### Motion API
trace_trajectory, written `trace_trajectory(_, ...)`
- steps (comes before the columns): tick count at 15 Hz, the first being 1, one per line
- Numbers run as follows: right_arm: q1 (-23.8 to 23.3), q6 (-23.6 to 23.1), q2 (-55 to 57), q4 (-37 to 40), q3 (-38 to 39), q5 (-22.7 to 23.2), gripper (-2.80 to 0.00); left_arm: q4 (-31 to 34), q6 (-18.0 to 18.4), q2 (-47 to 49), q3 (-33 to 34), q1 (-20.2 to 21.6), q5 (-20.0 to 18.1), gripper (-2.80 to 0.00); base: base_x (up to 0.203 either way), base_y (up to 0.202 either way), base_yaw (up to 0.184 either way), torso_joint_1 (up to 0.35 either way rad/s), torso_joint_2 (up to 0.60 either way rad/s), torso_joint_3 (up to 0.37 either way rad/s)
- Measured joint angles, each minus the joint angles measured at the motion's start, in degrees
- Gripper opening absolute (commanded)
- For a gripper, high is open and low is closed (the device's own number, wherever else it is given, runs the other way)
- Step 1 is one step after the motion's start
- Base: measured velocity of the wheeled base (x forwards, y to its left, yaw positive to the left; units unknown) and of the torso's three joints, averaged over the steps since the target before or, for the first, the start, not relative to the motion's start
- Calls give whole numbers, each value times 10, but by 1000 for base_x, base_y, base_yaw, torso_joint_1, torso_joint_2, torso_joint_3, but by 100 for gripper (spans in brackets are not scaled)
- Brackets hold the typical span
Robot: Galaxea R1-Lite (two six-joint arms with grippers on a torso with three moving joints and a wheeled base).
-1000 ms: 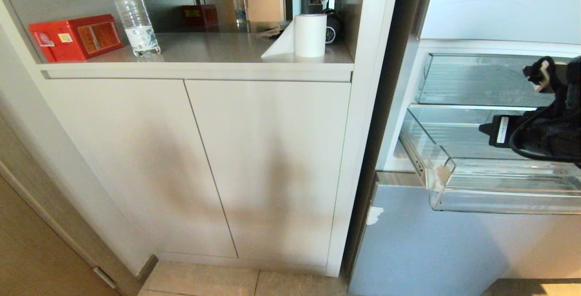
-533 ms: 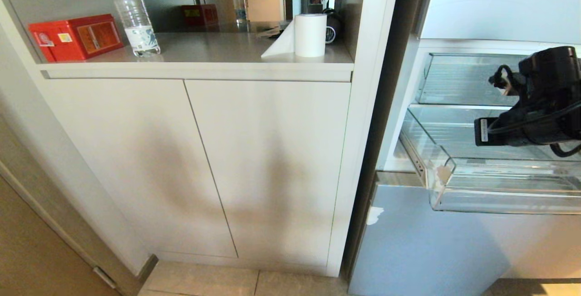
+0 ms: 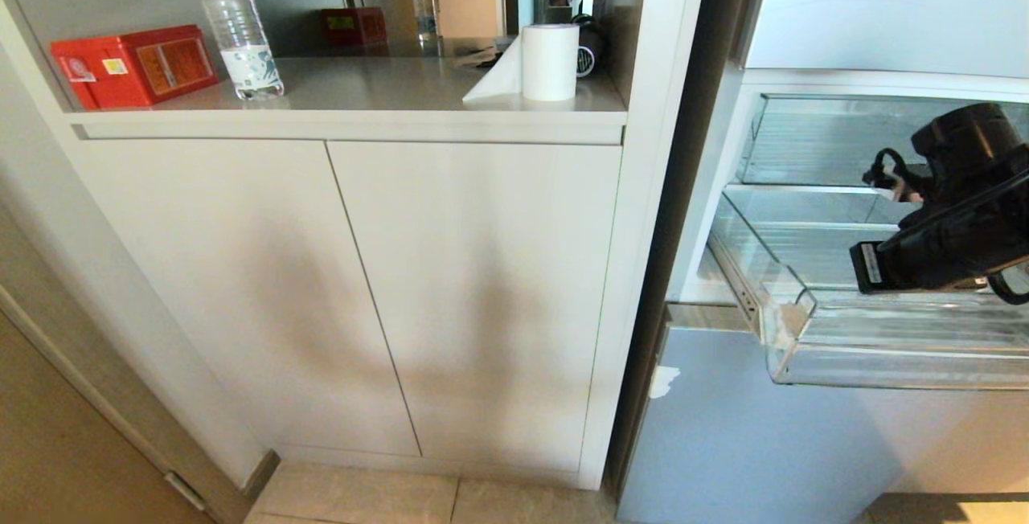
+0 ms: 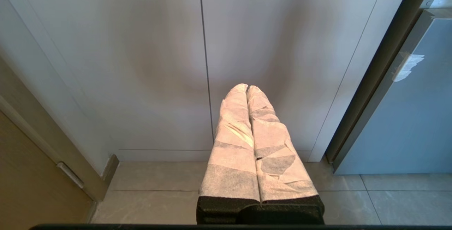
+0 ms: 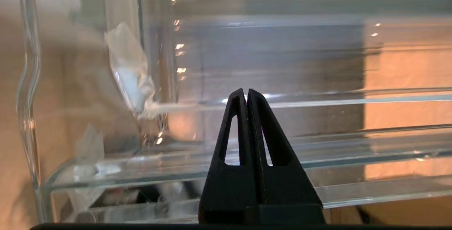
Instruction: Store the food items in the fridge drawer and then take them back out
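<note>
With the right gripper (image 5: 247, 94) pressed shut, empty, just above the open drawer (image 3: 884, 363), no food shows inside, though glare may hide some; lower straight, clear of the front lip, while the left gripper (image 4: 246, 88), also shut, stays parked.

At the right edge of the head view, the right arm (image 3: 949, 243) sits lower over the fridge drawer (image 3: 884, 363), which now juts slightly further out and down.
</note>
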Motion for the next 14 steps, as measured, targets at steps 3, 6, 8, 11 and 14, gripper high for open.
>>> trace_trajectory(3, -11, -1, -33, 59, 1, 41, -280, 0, 0, 0, 0, 0, 0, -280, 0, 0, 0, 0, 0, 0)
trace_trajectory(6, -17, -1, -51, 71, 10, 44, -280, 0, 0, 0, 0, 0, 0, -280, 0, 0, 0, 0, 0, 0)
trace_trajectory(8, -19, 4, -59, 71, 18, 47, -280, 0, 0, 0, 0, 0, 0, -280, 0, 0, 0, 0, 0, 0)
trace_trajectory(11, -20, 15, -86, 59, 21, 75, -280, 0, 0, 0, 0, 0, 0, -280, 0, 0, 0, 0, 0, 0)
trace_trajectory(14, -20, 33, -138, 36, 23, 78, -280, 0, 0, 0, 0, 0, 0, -280, 0, 0, 0, 0, 0, 0)
